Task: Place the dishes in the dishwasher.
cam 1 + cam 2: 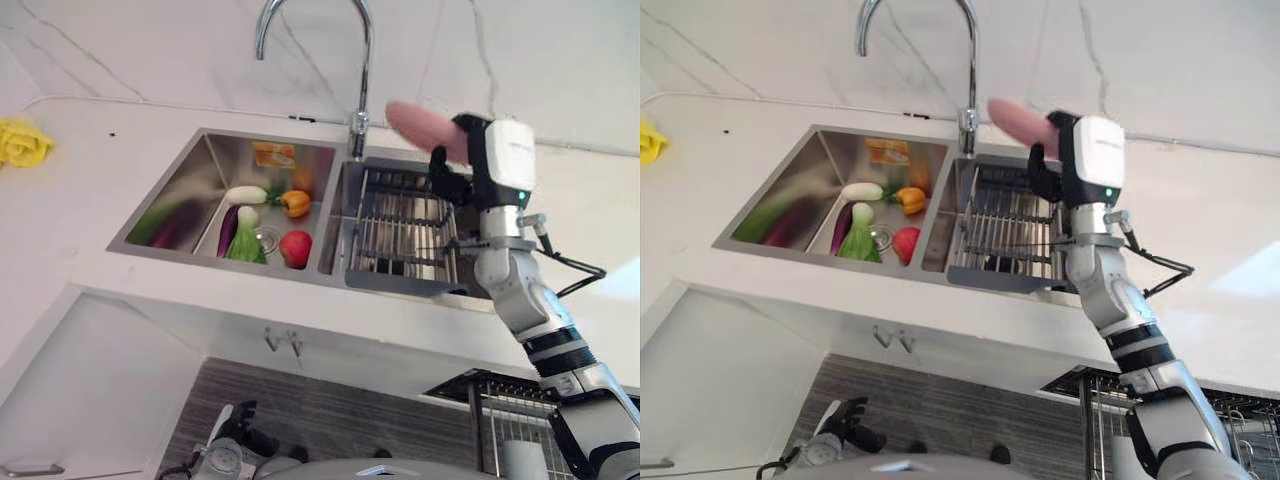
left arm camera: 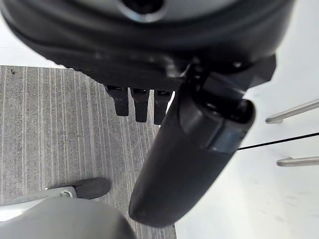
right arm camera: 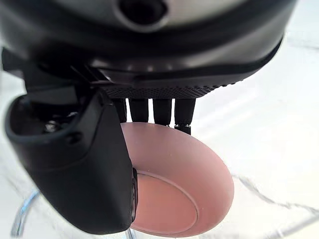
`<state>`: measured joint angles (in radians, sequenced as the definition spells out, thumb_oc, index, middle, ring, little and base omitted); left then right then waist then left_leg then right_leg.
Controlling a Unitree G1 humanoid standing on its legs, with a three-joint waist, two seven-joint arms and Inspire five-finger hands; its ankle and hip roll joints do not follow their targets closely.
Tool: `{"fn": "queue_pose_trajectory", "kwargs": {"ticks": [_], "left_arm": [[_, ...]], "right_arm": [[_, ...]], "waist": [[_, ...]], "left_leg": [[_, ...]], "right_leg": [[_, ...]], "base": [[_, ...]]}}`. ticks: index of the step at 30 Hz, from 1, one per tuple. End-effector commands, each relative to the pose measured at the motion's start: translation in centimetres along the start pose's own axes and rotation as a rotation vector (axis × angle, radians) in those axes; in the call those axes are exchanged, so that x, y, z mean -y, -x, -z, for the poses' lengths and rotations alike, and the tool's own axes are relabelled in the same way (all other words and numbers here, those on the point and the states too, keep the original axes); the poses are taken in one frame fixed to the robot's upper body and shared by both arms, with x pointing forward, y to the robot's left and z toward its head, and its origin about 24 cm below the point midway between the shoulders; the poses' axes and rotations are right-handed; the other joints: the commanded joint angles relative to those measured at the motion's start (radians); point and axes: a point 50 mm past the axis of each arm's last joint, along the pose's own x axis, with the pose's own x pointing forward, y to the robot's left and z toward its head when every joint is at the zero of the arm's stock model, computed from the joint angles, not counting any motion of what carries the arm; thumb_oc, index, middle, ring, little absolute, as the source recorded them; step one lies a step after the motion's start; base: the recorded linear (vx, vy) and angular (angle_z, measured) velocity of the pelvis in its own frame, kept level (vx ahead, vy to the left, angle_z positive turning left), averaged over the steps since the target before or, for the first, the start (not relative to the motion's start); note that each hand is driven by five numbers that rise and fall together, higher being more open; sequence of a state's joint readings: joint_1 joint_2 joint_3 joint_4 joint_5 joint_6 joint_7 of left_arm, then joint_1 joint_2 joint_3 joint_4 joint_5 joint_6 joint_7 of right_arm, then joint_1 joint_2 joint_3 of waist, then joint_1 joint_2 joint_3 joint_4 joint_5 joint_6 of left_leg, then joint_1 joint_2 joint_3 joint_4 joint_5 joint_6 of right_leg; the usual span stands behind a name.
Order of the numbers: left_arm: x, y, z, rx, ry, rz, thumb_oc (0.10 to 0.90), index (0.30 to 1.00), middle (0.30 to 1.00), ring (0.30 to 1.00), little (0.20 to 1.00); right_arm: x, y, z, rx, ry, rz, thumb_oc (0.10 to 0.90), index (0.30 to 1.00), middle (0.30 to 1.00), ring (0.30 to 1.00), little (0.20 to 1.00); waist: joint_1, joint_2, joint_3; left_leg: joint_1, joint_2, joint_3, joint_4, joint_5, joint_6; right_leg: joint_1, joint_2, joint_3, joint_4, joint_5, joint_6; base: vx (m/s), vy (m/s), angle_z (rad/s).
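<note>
One pink plate (image 3: 179,184) pinched in the right hand (image 3: 79,164), raised above the sink rack (image 1: 400,235). Carry step. Next: swing down to the dishwasher rack (image 1: 520,420) below. Left hand (image 2: 189,149) relaxed, low.

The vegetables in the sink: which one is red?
The tomato, round and red, lying at the near right corner of the left basin. The others differ: an orange pepper behind it, a purple eggplant, leafy greens and a white radish.
</note>
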<state>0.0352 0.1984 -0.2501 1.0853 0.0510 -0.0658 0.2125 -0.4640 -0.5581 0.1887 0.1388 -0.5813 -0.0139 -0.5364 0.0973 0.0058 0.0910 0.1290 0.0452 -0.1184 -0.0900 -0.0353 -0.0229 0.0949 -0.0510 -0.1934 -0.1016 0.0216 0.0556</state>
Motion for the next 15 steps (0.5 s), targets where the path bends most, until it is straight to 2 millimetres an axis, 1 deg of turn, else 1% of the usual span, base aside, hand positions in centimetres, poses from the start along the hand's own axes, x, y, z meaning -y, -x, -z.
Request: {"fn": "queue_pose_trajectory", "kwargs": {"ticks": [1, 4, 5, 7, 8, 9, 10, 11, 12, 13, 15], "left_arm": [[-1.6, -0.6, -0.8, 0.020, -0.058, -0.048, 0.800, 0.900, 0.900, 0.900, 0.900], [-1.5, -0.6, -0.5, 0.008, -0.058, -0.045, 0.800, 0.900, 0.900, 0.900, 0.900], [-1.5, -0.6, -0.4, 0.007, -0.061, -0.045, 0.800, 0.900, 0.900, 0.900, 0.900], [-1.5, -0.5, -0.2, -0.001, -0.059, -0.045, 0.800, 0.900, 0.900, 0.900, 0.900], [-1.5, -0.4, 0.3, -0.014, -0.062, -0.044, 0.800, 0.900, 0.900, 0.900, 0.900], [-1.5, -0.4, 0.3, -0.014, -0.062, -0.044, 0.800, 0.900, 0.900, 0.900, 0.900], [-1.5, -0.3, 0.5, -0.022, -0.065, -0.045, 0.800, 0.900, 0.900, 0.900, 0.900], [-1.5, -0.2, 0.8, -0.029, -0.065, -0.045, 0.800, 0.900, 0.900, 0.900, 0.900], [-1.5, -0.2, 1.1, -0.039, -0.064, -0.046, 0.800, 0.900, 0.900, 0.900, 0.900], [-1.5, 0.0, 1.7, -0.059, -0.066, -0.049, 0.800, 0.900, 0.900, 0.900, 0.900], [-1.6, 0.0, 2.0, -0.070, -0.068, -0.053, 0.800, 0.900, 0.900, 0.900, 0.900]], "right_arm": [[6.1, -2.7, -0.9, 0.057, -0.109, 0.376, 0.400, 0.300, 0.300, 0.300, 0.300], [7.7, -2.0, -0.3, 0.038, -0.115, 0.457, 0.400, 0.300, 0.300, 0.300, 0.300], [7.7, -1.9, -0.3, 0.036, -0.114, 0.457, 0.400, 0.300, 0.300, 0.300, 0.300], [8.9, -1.4, -0.1, 0.041, -0.110, 0.503, 0.400, 0.300, 0.300, 0.300, 0.300], [9.8, -0.8, 0.0, 0.046, -0.098, 0.535, 0.400, 0.300, 0.300, 0.300, 0.300], [9.8, -0.8, 0.0, 0.046, -0.098, 0.535, 0.400, 0.300, 0.300, 0.300, 0.300], [10.3, -0.5, 0.1, 0.053, -0.086, 0.551, 0.400, 0.300, 0.300, 0.300, 0.300], [10.7, -0.2, 0.1, 0.056, -0.080, 0.567, 0.400, 0.300, 0.300, 0.300, 0.300], [11.2, 0.1, 0.1, 0.060, -0.067, 0.587, 0.400, 0.300, 0.300, 0.300, 0.300], [12.0, 0.6, 0.1, 0.073, -0.041, 0.617, 0.400, 0.300, 0.300, 0.300, 0.300], [12.6, 1.1, -0.1, 0.089, -0.023, 0.640, 0.400, 0.300, 0.300, 0.300, 0.300]], "waist": [[0.001, -0.089, -0.059], [-0.017, -0.085, -0.060], [-0.015, -0.086, -0.060], [-0.026, -0.083, -0.061], [-0.035, -0.080, -0.063], [-0.035, -0.080, -0.063], [-0.041, -0.080, -0.062], [-0.045, -0.078, -0.065], [-0.051, -0.077, -0.064], [-0.059, -0.075, -0.065], [-0.068, -0.072, -0.064]], "left_leg": [[0.005, 0.023, 0.009, 0.021, -0.084, -0.018], [0.012, 0.024, 0.014, 0.017, -0.086, -0.016], [0.013, 0.025, 0.014, 0.016, -0.085, -0.017], [0.017, 0.026, 0.019, 0.013, -0.086, -0.016], [0.020, 0.026, 0.023, 0.011, -0.087, -0.016], [0.020, 0.026, 0.023, 0.011, -0.087, -0.016], [0.016, 0.024, 0.026, 0.012, -0.080, -0.015], [0.023, 0.028, 0.029, 0.009, -0.090, -0.016], [0.020, 0.026, 0.033, 0.010, -0.082, -0.015], [0.022, 0.027, 0.041, 0.007, -0.083, -0.016], [0.025, 0.027, 0.049, 0.005, -0.085, -0.017]], "right_leg": [[0.049, -0.104, 0.004, 0.078, -0.101, 0.086], [0.046, -0.103, 0.012, 0.080, -0.102, 0.086], [0.047, -0.103, 0.012, 0.080, -0.102, 0.086], [0.046, -0.102, 0.017, 0.079, -0.103, 0.085], [0.045, -0.102, 0.022, 0.077, -0.104, 0.086], [0.045, -0.102, 0.022, 0.077, -0.104, 0.086], [0.040, -0.104, 0.023, 0.076, -0.095, 0.086], [0.044, -0.101, 0.026, 0.072, -0.103, 0.087], [0.038, -0.103, 0.029, 0.072, -0.094, 0.087], [0.035, -0.103, 0.037, 0.067, -0.092, 0.087], [0.032, -0.101, 0.044, 0.063, -0.090, 0.088]], "base": [[0.00, 0.000, 0.00], [0.00, 0.000, 0.00], [0.00, 0.000, 0.00], [0.02, 0.017, -0.03], [0.02, 0.014, -0.03], [0.00, 0.000, 0.00], [0.00, 0.000, 0.00], [-0.02, 0.010, -0.07], [0.01, 0.008, -0.20], [-0.02, 0.012, -0.20], [0.03, 0.003, -0.17]]}}
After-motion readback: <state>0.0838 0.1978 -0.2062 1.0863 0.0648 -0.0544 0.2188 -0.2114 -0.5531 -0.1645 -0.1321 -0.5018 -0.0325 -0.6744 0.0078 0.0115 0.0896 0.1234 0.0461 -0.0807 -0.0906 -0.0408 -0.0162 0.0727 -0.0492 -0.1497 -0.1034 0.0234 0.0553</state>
